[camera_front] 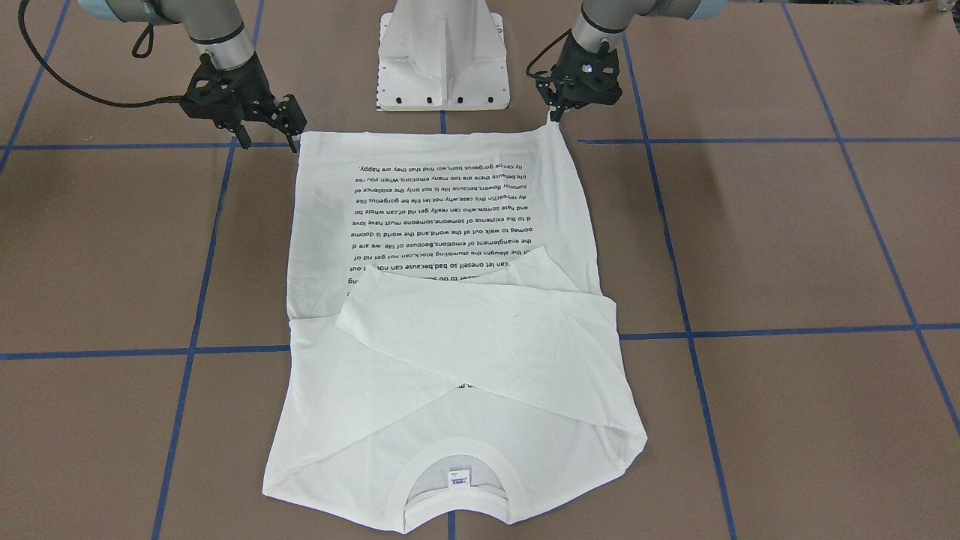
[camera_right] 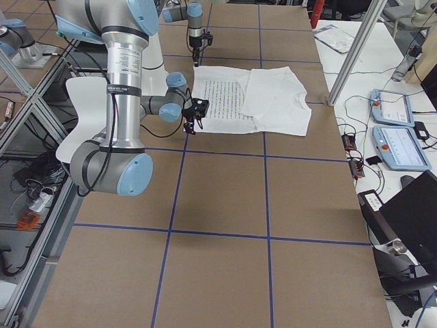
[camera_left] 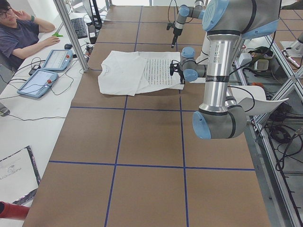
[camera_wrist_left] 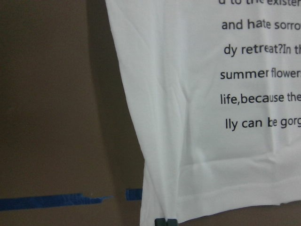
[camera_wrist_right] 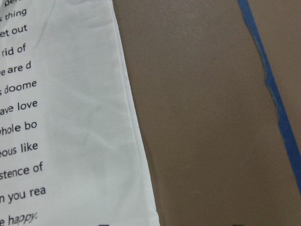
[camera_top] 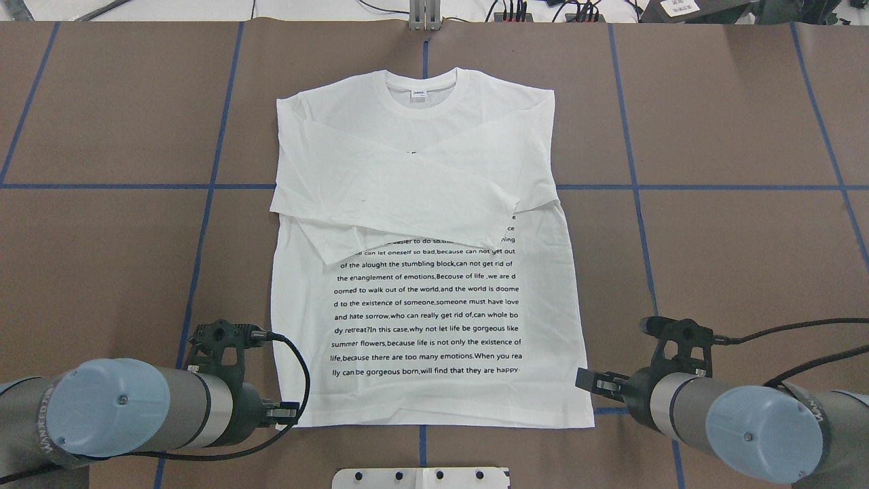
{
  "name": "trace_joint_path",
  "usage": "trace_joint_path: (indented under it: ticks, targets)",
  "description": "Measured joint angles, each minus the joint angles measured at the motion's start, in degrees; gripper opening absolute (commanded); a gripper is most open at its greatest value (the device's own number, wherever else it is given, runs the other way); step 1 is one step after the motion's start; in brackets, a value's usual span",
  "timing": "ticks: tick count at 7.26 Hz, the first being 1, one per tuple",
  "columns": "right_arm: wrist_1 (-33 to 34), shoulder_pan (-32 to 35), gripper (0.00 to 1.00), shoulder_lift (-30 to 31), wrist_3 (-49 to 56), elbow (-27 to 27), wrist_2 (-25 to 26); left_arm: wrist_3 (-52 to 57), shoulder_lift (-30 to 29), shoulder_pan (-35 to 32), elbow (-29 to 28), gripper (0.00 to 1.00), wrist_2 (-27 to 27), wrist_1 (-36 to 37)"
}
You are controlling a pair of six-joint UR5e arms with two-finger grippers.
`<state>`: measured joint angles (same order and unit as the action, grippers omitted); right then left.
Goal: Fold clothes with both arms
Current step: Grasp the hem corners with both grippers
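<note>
T-shirt [camera_top: 421, 305], white, long-sleeved, lies flat and face up on the brown table [camera_top: 747, 272], hem toward the robot, directly btwn the two grippers.

L gripper [camera_front: 556, 114] is clamped on its hem corner. The front-facing view shows that corner drawn up into a small peak under the tool, and the L wrist cam shows the fingertips [camera_wrist_left: 165, 221] together on the hem edge.

R gripper [camera_front: 295, 139] sits at the opposite hem corner. R wrist cam suggests jaws apart, w/ the shirt's side edge running btwn them, so prob. not yet pinched; that corner lies flat.

Holding both corners at once looks meant to lift the hem level, so the lower half can be carried over w/o skewing.

Just ahead of the grippers comes the text block [camera_top: 428, 316], smooth apart from light creases near the hem. Farther out, both sleeves [camera_top: 407, 197] are crossed over the chest, covering the block's top lines; likely tucked in so the body folds as a plain rectangle. Farthest from the grippers are the collar [camera_top: 426, 107] and neck label [camera_top: 417, 95], near the table's far edge.

Blue tape lines [camera_top: 713, 187] cross the table beyond both tools. Well past the collar end, a person [camera_left: 21, 33] sits at a side desk.
</note>
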<state>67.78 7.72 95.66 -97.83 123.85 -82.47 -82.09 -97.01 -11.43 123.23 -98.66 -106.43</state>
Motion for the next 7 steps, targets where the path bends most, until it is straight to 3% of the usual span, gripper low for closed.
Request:
trace_joint_path:
  ticks: [2, 5, 7]
  targets:
    - [-0.3, -3.0, 0.66, 0.0, -1.2, -0.7, 2.4, 0.0, 0.0, -0.1, 0.3, 0.0, 0.2, 0.0]
    - [-0.4, -5.2, 0.59, -0.7, -1.4, -2.6, 4.4, 0.0, 0.0, -0.2, 0.6, 0.0, 0.3, 0.0]
    - [-0.4, -6.2, 0.45, -2.5, -1.4, -4.0, 5.1, 0.0, 0.0, -0.2, 0.6, 0.0, 0.3, 0.0]
